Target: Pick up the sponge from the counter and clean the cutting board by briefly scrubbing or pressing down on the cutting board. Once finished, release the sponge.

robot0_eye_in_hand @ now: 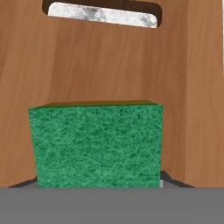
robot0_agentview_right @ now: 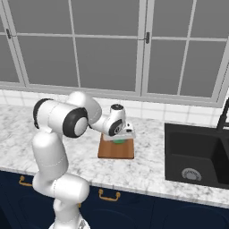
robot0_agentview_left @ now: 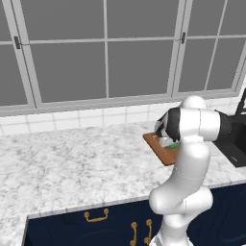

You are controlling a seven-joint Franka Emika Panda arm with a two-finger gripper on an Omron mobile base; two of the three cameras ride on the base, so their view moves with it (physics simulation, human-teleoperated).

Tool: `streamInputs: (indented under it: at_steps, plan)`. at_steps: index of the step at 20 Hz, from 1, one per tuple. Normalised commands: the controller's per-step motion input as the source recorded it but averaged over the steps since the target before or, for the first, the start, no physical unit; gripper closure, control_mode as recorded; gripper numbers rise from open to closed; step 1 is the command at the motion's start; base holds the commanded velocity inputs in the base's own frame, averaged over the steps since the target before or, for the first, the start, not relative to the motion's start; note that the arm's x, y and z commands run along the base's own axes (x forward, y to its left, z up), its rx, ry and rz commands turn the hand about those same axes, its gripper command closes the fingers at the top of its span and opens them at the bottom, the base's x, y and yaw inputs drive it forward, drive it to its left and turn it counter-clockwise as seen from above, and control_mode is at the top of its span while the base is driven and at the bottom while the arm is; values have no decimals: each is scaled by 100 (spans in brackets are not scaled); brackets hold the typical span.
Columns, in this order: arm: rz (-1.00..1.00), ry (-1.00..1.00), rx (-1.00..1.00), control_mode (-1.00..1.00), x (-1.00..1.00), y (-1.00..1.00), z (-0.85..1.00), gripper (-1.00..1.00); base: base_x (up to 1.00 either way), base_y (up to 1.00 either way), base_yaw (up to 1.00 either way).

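Hand view: gripper (robot0_agentview_right: 120,139) clamped on sponge (robot0_eye_in_hand: 96,144), green face up, over cutting board (robot0_eye_in_hand: 109,65), slot end ahead.

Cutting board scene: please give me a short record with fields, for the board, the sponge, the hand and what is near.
cutting board: brown wood, flat on the counter, slot handle hole at one short end
sponge: green top, over the board, contact unclear
hand: above the board, shut on the sponge
sink: black, set in the counter beside the board
task stage: sponge at the board, not yet released
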Motion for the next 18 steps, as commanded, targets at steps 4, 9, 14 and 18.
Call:
streamInputs:
  at_steps: [4, 9, 14, 18]
  plan:
    - [9, 4, -18, -100, -100, 7, -41, 100, 0, 0, 0]
    - [15, 18, -9, -100, -49, 38, -27, -100, 0, 0, 0]
    - [13, 1, 0, -100, -3, 23, 45, -100, 0, 0, 0]
    - [8, -2, 0, -100, -53, 0, 78, -100, 0, 0, 0]
